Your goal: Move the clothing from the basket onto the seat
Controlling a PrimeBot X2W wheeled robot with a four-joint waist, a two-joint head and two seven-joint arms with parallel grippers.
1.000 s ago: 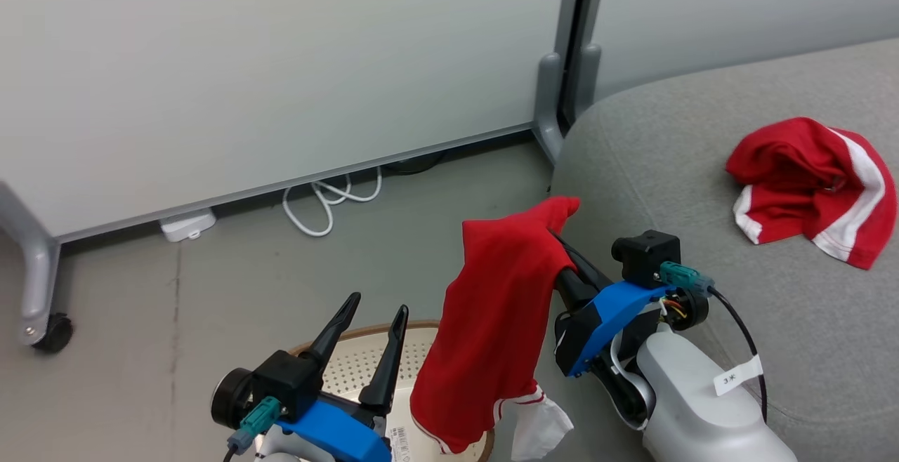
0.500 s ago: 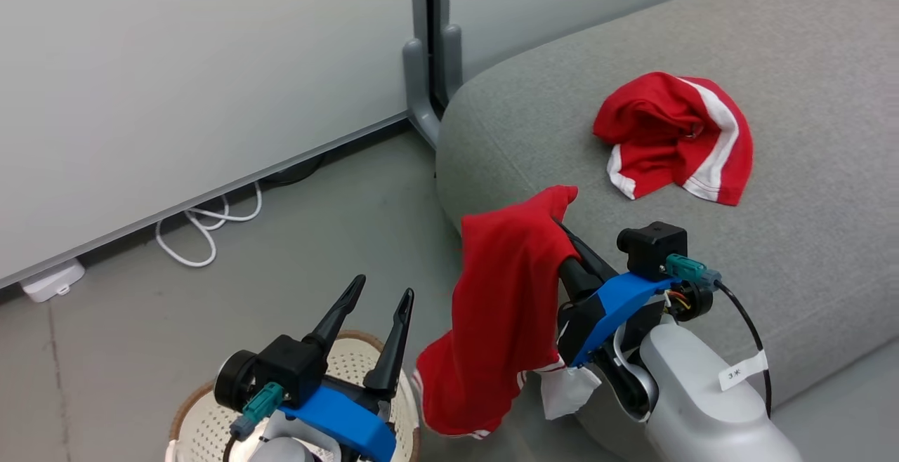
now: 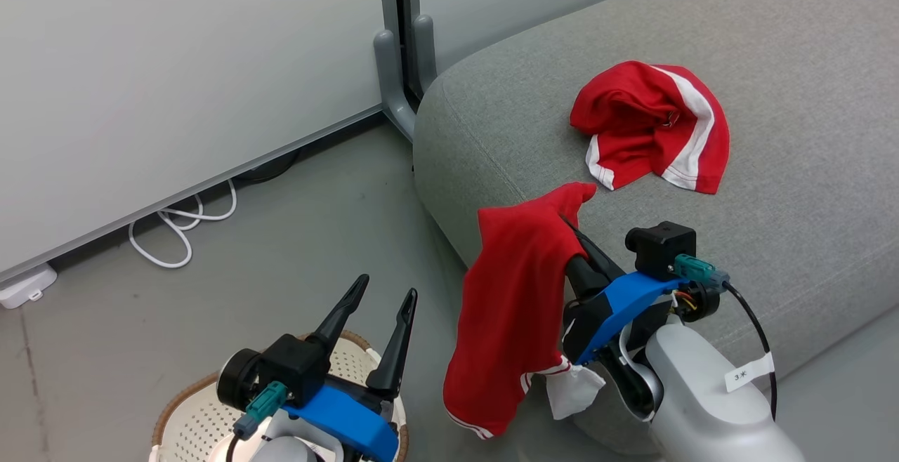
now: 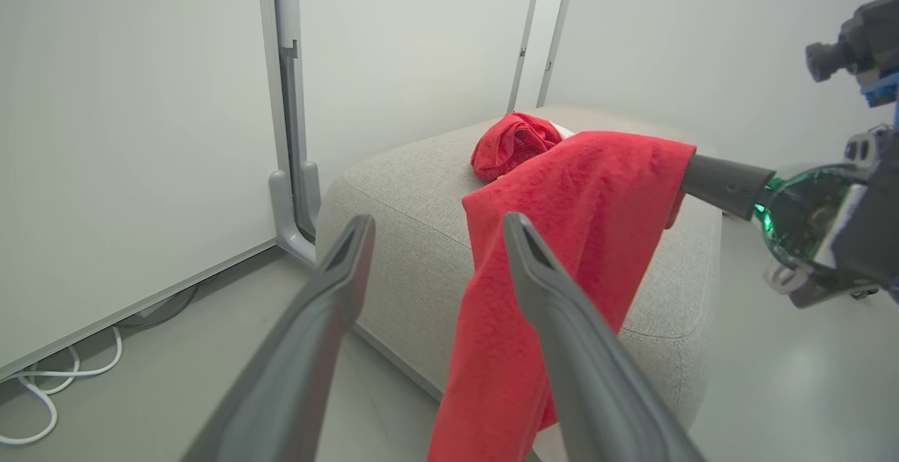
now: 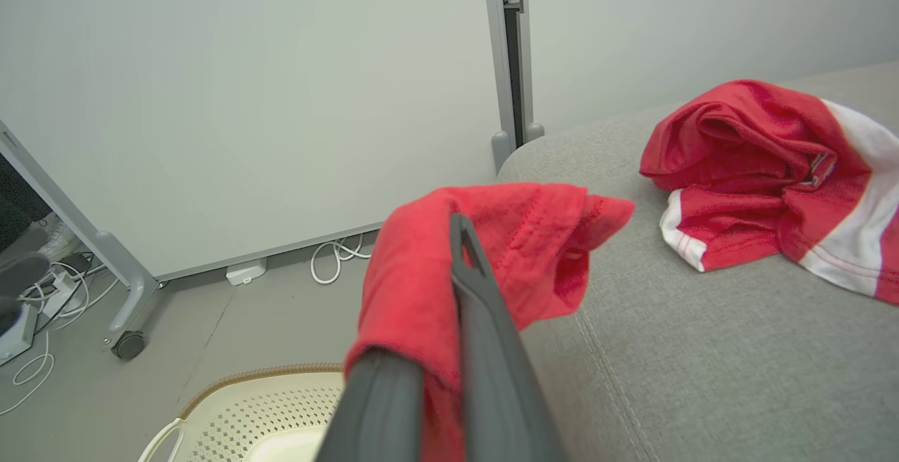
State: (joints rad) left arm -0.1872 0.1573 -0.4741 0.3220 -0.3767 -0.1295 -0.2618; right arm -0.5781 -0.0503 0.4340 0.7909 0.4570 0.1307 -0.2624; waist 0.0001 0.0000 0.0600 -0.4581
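Our right gripper (image 3: 572, 236) is closed on a red garment (image 3: 513, 307), its 2 fingers pinched together with the cloth draped over their tips. The garment hangs in a long fold at the near corner of the seat (image 3: 772, 97), its top over the seat's edge and its white-trimmed hem low over the floor (image 3: 316, 237), between seat and basket (image 3: 189, 423). We cannot tell whether the cloth touches the seat's side.

Our left gripper (image 3: 386, 286) holds nothing; its fingers are spread wide and it hovers above the basket, which stands on the floor to the left of the seat. The part of the basket we see holds no cloth.

A second garment (image 3: 646, 128), red with white stripes, lies crumpled on the seat, apart from the held one. Behind stand pale panels (image 3: 175, 62), with a white cable (image 3: 179, 234) looped on the floor at their foot.
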